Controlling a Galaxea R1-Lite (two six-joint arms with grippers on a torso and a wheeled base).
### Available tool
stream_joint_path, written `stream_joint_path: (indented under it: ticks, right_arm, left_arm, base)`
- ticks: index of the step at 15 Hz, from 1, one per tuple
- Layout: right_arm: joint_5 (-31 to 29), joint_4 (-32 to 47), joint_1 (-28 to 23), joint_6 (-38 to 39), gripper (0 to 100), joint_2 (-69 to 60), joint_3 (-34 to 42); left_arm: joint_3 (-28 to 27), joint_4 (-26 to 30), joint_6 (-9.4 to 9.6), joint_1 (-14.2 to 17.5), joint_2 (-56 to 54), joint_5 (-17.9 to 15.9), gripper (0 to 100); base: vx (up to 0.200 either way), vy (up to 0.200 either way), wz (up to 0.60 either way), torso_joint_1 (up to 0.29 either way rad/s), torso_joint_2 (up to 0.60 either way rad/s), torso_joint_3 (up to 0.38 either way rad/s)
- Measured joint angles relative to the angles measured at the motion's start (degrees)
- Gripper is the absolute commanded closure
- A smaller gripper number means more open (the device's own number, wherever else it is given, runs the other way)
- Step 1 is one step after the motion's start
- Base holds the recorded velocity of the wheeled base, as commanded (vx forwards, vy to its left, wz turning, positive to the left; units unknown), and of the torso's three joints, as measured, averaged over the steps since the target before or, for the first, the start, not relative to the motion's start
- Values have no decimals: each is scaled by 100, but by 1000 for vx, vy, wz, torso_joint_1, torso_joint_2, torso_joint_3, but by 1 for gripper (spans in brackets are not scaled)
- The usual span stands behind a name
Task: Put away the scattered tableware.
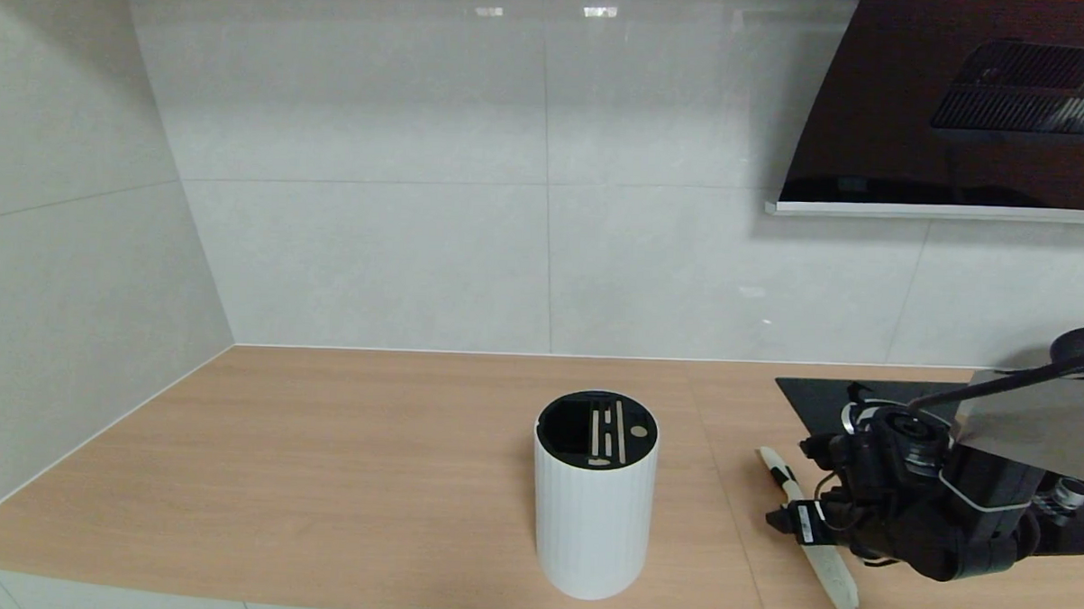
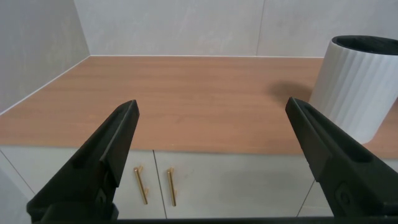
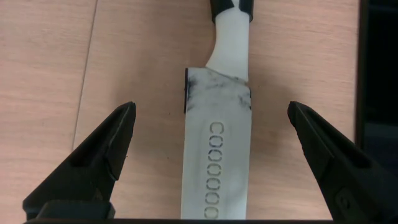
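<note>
A white knife (image 1: 813,535) with a black band on its handle lies flat on the wooden counter (image 1: 365,452), right of the white ribbed utensil holder (image 1: 594,509). The holder stands upright and its black top has slots. My right gripper (image 1: 792,493) hovers directly over the knife. In the right wrist view the knife's marbled blade (image 3: 216,149) lies between the gripper's (image 3: 211,162) open fingers, apart from both. My left gripper (image 2: 214,162) is open and holds nothing, out past the counter's front edge, with the holder (image 2: 357,84) off to one side.
A black cooktop (image 1: 863,401) is set into the counter at the right, behind the right arm. A dark range hood (image 1: 963,112) hangs above it. Tiled walls close the back and left. Cabinet doors with gold handles (image 2: 155,185) sit below the counter.
</note>
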Motion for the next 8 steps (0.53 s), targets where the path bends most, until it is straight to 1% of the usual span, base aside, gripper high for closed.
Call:
stream_joint_path:
  ticks: [8]
  right_arm:
    - [-96, -134, -40, -22, 0, 193, -77]
  left_arm:
    - [0, 0, 0, 0, 2, 0, 0]
  base:
    - [0, 0, 0, 0, 0, 0]
